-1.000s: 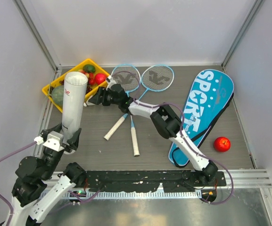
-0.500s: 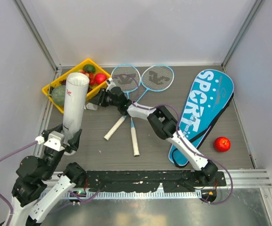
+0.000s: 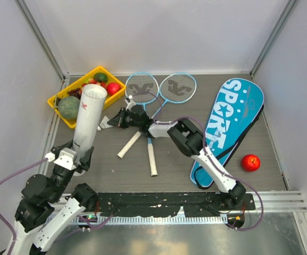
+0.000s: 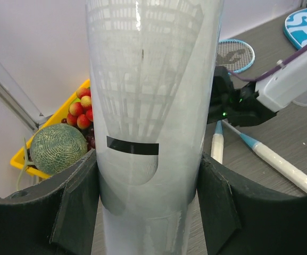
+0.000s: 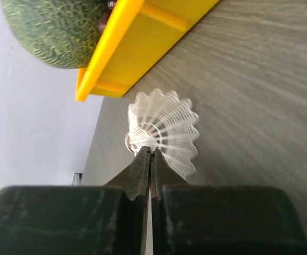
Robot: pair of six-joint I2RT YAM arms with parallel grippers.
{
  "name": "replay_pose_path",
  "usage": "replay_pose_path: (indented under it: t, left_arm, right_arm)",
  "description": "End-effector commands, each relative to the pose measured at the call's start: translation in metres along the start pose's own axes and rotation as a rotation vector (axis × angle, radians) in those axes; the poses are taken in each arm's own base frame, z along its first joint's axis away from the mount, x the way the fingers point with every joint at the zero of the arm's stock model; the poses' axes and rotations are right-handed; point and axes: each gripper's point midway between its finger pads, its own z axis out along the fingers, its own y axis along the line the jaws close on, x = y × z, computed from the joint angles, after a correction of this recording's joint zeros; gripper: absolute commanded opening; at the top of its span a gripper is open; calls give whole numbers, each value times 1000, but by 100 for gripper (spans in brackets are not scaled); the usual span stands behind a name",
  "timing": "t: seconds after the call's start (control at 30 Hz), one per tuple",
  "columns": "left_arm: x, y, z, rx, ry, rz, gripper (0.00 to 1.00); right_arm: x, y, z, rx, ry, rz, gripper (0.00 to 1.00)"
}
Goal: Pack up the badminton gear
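Observation:
The long white tube [image 3: 89, 118] stands nearly upright at the left, my left gripper [image 3: 71, 156] holding its lower part; in the left wrist view the tube [image 4: 148, 101] fills the gap between both pads. A white shuttlecock [image 3: 104, 124] lies on the table beside the tray. My right gripper [image 5: 151, 151] is shut, its tips pinching the rim of the shuttlecock's [image 5: 169, 130] skirt. Two blue-framed rackets [image 3: 141, 88] [image 3: 177, 86] lie crossed mid-table. The blue SPORT bag [image 3: 230, 119] lies at the right.
A yellow tray [image 3: 52, 100] of fruit with a green melon [image 3: 68, 107] sits at the back left, close to the shuttlecock. A red apple [image 3: 250, 162] lies at the right, near the bag. The right arm stretches across the racket handles [image 3: 151, 156].
My right gripper's jaws have closed on the shuttlecock's skirt and shifted slightly nearer. The tube in my left gripper has moved a little to the right.

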Motion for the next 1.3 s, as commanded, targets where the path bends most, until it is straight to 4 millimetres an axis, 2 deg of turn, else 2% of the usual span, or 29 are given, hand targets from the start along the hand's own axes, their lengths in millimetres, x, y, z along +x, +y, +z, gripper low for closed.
replay_pose_path:
  t: [0.0, 0.03, 0.07, 0.1, 0.17, 0.2, 0.23, 0.27, 0.3, 0.33, 0.37, 0.4, 0.43, 0.47, 0.5, 0.53, 0.57, 0.6, 0.63, 0.67, 0.7, 0.73, 0.77, 0.8, 0.83, 0.87, 0.9, 1.07, 1.27]
  left_arm:
    - [-15, 1, -13, 17, -127, 1, 13]
    - [-13, -4, -11, 40, -124, 11, 13]
    - [-11, -9, -9, 64, -123, 18, 13]
    - [-10, -14, -7, 86, -125, 21, 13]
    - [-7, -27, -3, 144, -126, 34, 13]
    - [-2, -33, 0, 171, -116, 40, 13]
    - [1, -39, 1, 197, -111, 43, 14]
    - [4, -43, 3, 210, -104, 44, 14]
    - [7, -47, 5, 228, -95, 44, 13]
    - [8, -49, 7, 235, -91, 39, 13]
    - [13, -54, 9, 252, -81, 43, 13]
    - [16, -57, 11, 267, -73, 49, 13]
    - [19, -63, 12, 296, -70, 58, 13]
    - [21, -65, 14, 303, -67, 73, 13]
    - [23, -71, 15, 335, -62, 87, 13]
    - [26, -73, 16, 347, -56, 102, 13]
    - [30, -76, 18, 362, -42, 118, 14]
    - [32, -78, 18, 372, -38, 131, 14]
    - [39, -81, 23, 387, -4, 148, 14]
    - [44, -83, 24, 396, 15, 163, 14]
    - [48, -84, 26, 404, 30, 176, 13]
    - [51, -85, 27, 411, 41, 191, 14]
    - [54, -86, 28, 414, 52, 204, 13]
    - [57, -86, 30, 419, 61, 217, 13]
    - [59, -87, 31, 423, 71, 229, 13]
    - [62, -87, 33, 425, 80, 240, 13]
    - [63, -87, 34, 425, 87, 246, 13]
    - [63, -91, 39, 436, 92, 235, 12]
    - [63, -99, 43, 463, 84, 220, 12]
  right_arm:
    - [-82, 140, -55, -286, -148, -113, 5]
    - [-80, 136, -66, -284, -149, -114, 5]
    - [-100, 162, -85, -324, -189, -139, 5]
    - [-105, 179, -105, -351, -202, -161, 5]
    - [-117, 197, -136, -371, -225, -201, 5]
    - [-122, 198, -148, -370, -232, -213, 5]
    - [-126, 214, -168, -384, -252, -242, 5]
    - [-126, 202, -180, -354, -253, -242, 5]
    - [-132, 224, -200, -379, -283, -288, 5]
    - [-134, 217, -212, -349, -288, -303, 5]
    - [-145, 236, -236, -368, -326, -333, 5]
    - [-142, 224, -244, -328, -323, -334, 5]
    - [-153, 246, -268, -348, -370, -370, 5]
    - [-150, 236, -275, -303, -365, -377, 5]
    - [-157, 257, -298, -318, -405, -422, 6]
    - [-155, 249, -302, -258, -387, -451, 5]
    - [-156, 266, -321, -255, -408, -500, 5]
    - [-154, 256, -324, -168, -385, -537, 5]
    - [-156, 273, -343, -167, -412, -575, 5]
    - [-151, 270, -350, -127, -391, -598, 6]
    - [-152, 284, -368, -125, -424, -626, 5]
    - [-146, 285, -379, -93, -408, -648, 5]
    - [-140, 280, -386, -57, -385, -647, 5]
    - [-139, 289, -398, -57, -399, -676, 5]
    - [-133, 280, -400, -17, -363, -675, 5]
    - [-131, 293, -410, -40, -374, -696, 5]
    - [-120, 285, -412, -19, -320, -684, 5]
    - [-95, 298, -437, -58, -273, -698, 5]
    - [-81, 295, -445, -63, -239, -683, 5]
